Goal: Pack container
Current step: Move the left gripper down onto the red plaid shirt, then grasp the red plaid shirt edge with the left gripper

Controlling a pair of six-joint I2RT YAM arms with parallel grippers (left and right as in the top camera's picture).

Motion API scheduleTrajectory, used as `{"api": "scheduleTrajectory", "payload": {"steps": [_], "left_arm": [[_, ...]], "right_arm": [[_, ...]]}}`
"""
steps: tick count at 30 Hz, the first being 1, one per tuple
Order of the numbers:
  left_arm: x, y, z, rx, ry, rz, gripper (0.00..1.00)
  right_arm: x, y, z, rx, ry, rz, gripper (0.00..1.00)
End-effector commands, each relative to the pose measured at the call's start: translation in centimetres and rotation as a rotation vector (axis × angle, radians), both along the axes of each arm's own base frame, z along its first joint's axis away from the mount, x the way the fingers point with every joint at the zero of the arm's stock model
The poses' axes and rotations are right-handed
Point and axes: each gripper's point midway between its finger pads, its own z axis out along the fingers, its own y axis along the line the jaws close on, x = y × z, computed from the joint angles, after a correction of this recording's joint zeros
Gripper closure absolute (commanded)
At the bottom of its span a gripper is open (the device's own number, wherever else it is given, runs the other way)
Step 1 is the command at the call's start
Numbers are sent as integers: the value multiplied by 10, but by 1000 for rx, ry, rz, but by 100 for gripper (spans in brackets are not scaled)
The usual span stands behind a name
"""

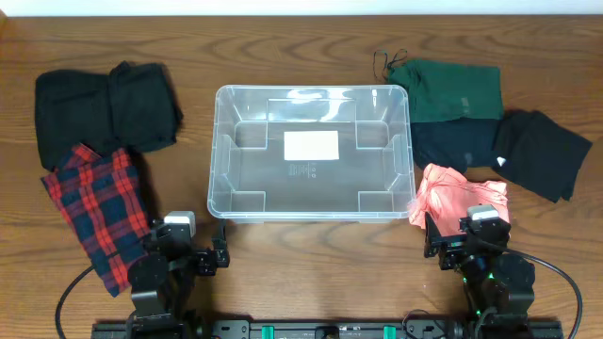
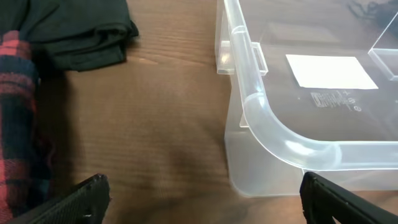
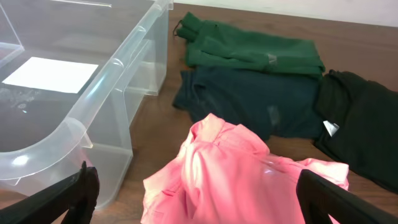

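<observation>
- Clear rectangular plastic container (image 1: 219,151) with rounded corners: set at the centre of the brown wooden table (image 1: 311,273), opening upward, long axis running left to right.
- White rectangular label (image 1: 311,145): fixed on the base, blank. The small print just beside it cannot be read.
- Left side: black folded garment (image 1: 104,108), far; red-and-navy plaid garment (image 1: 99,212), near.
- Right side: green folded garment (image 1: 452,91), far; dark navy garment (image 1: 457,143); black garment (image 1: 542,151); pink crumpled garment (image 1: 457,198), just beside the near right corner.
- Left gripper (image 2: 204,180): released, nothing held, facing the near left corner.
- Right gripper (image 3: 196,177): released, nothing held, at the pink garment.
</observation>
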Motion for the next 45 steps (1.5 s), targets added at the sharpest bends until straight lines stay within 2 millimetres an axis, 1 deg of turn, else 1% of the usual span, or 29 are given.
{"api": "scheduleTrajectory", "payload": {"steps": [1,6,8,12,15,17,20,22,25,28,30,32,34,36,37,38,40,42,45], "left_arm": [[1,-10,0,-45,-10,-40,2],[-2,-36,9,-114,-40,-184,2],[-4,-44,10,-135,-37,-224,2],[-5,-46,11,-140,-42,-237,2],[-3,-40,10,-126,-39,-206,2],[-1,-30,6,-123,-22,-140,2],[4,-2,3,-153,6,66,2],[3,19,10,-178,22,220,2],[-3,39,25,-210,56,375,2],[-3,41,52,-206,99,396,2],[2,41,76,-206,114,394,2],[13,29,110,-244,107,328,2],[20,24,133,-262,96,297,2],[25,27,152,-237,77,295,2],[25,33,157,-227,75,330,2],[24,42,159,-226,82,388,2],[19,60,154,-223,120,503,2],[14,74,145,-206,173,579,2],[0,99,124,-217,273,719,0]], "right_arm": [[0,0,1,15,-5,-5,1],[0,0,1,15,-5,-5,1],[0,0,1,15,-5,-5,1],[0,0,1,15,-5,-5,1],[0,0,1,15,-5,-5,1],[0,0,1,15,-5,-5,1],[0,0,1,15,-5,-5,1],[0,0,1,15,-5,-5,1],[0,0,1,15,-5,-5,1],[0,0,1,15,-5,-5,1],[0,0,1,15,-5,-5,1],[0,0,1,15,-5,-5,1],[0,0,1,15,-5,-5,1],[0,0,1,15,-5,-5,1],[0,0,1,15,-5,-5,1],[0,0,1,15,-5,-5,1],[0,0,1,15,-5,-5,1],[0,0,1,15,-5,-5,1],[0,0,1,15,-5,-5,1]]}}
